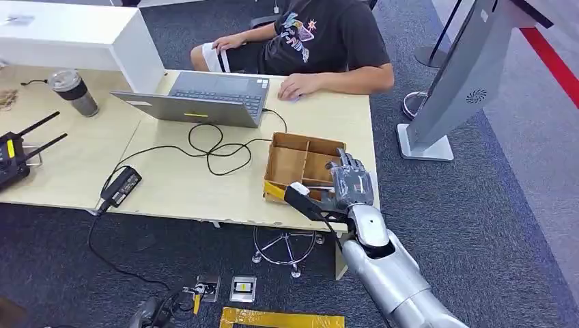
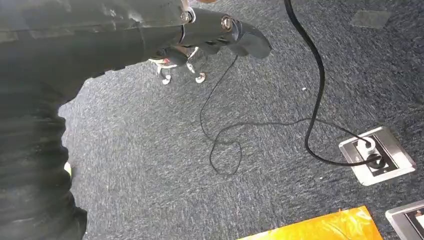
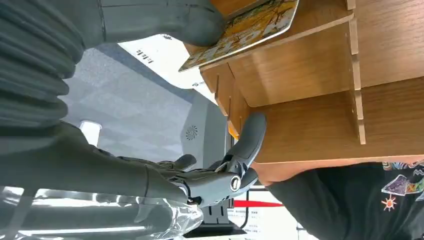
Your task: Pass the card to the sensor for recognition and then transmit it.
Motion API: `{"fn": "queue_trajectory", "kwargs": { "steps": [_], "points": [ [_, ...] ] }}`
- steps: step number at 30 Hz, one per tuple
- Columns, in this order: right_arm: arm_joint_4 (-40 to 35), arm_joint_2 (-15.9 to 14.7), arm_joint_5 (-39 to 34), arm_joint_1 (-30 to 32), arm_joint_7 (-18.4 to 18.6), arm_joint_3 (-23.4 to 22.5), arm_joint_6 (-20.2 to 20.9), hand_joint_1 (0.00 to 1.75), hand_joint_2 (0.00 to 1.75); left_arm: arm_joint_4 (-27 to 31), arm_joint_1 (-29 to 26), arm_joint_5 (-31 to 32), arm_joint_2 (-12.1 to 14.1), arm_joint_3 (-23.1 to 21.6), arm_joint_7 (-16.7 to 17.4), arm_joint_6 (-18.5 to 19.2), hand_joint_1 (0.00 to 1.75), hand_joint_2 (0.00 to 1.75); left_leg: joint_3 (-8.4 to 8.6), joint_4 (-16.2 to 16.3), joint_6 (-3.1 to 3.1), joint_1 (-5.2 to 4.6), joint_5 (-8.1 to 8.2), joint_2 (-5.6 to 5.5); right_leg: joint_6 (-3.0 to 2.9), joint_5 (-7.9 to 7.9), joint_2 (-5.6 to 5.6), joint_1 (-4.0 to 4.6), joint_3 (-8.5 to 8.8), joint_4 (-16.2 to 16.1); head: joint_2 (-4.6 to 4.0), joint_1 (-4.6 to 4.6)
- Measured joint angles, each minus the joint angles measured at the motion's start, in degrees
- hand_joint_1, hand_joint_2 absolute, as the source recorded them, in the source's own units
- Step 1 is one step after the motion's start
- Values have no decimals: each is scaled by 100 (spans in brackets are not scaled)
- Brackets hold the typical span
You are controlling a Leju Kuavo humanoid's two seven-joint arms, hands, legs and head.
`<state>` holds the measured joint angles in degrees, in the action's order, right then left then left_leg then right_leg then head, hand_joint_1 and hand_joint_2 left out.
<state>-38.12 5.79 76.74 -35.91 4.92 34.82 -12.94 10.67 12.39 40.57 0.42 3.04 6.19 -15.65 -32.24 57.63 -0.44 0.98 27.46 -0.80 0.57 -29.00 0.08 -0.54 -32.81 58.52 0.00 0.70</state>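
Bright, even light; soft shadows.

The thumb (image 3: 200,22) hides part of the card (image 3: 250,27).

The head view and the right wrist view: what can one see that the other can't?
The head view alone shows the laptop, the cup and the tangled cable on the table. The right wrist view alone shows the yellow picture card under the thumb. Both show the right hand at the wooden box, and the seated person.
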Motion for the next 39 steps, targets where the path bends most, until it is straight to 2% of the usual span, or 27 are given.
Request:
{"fn": "queue_trajectory", "kwargs": {
  "steps": [5, 6, 10, 11, 12, 20, 21, 39],
  "points": [
    [0, 0, 0, 1, 0, 0, 0, 68, 175, 0, 0, 0, 0, 0, 0, 0, 0, 175, 0, 0, 0, 0, 0, 0, 0, 0, 0, 0, 0, 0, 0, 0],
    [0, 0, 0, 1, 0, 0, 0, 175, 175, 0, 0, 0, 0, 0, 0, 0, 0, 175, 0, 0, 0, 0, 0, 0, 0, 0, 0, 0, 0, 0, -2, 0],
    [2, 0, 0, 1, -39, 0, 28, 175, 175, 0, 1, 2, 0, 0, 0, 2, 0, 175, 0, 0, 0, 0, 0, 0, 0, 0, 0, 0, 0, 0, 0, 0],
    [2, 0, 0, 1, -63, 0, 48, 31, 175, 0, 2, 7, 0, 0, 0, 4, 0, 175, 0, 0, 0, 0, 0, 0, 0, 0, 0, 0, 0, 0, -2, 0],
    [2, 2, -2, 1, -79, 0, 74, 0, 175, 2, 5, 9, 0, 0, 0, 9, 0, 175, 0, 0, 0, 0, 0, 0, 0, 0, 0, 0, 0, 0, 0, 0],
    [2, 2, -81, 9, -92, -7, 166, 2, 175, 2, 33, 42, 0, -2, 44, 17, 0, 175, 0, 0, 0, 0, 0, 0, 0, 0, 0, 0, 0, 0, 0, 0],
    [2, 2, -81, 10, -94, -13, 168, 171, 175, 2, 34, 42, 0, -2, 44, 17, 0, 175, 0, 0, 0, 0, 0, 0, 0, 0, 0, 0, 0, 0, -2, 0],
    [2, 2, -81, 16, -173, -39, 199, 175, 175, 2, 39, 42, 0, -2, 44, 20, 0, 175, 0, 0, 0, 0, 0, 0, 0, 0, 0, 0, 0, 0, 0, 0]
  ]
}}
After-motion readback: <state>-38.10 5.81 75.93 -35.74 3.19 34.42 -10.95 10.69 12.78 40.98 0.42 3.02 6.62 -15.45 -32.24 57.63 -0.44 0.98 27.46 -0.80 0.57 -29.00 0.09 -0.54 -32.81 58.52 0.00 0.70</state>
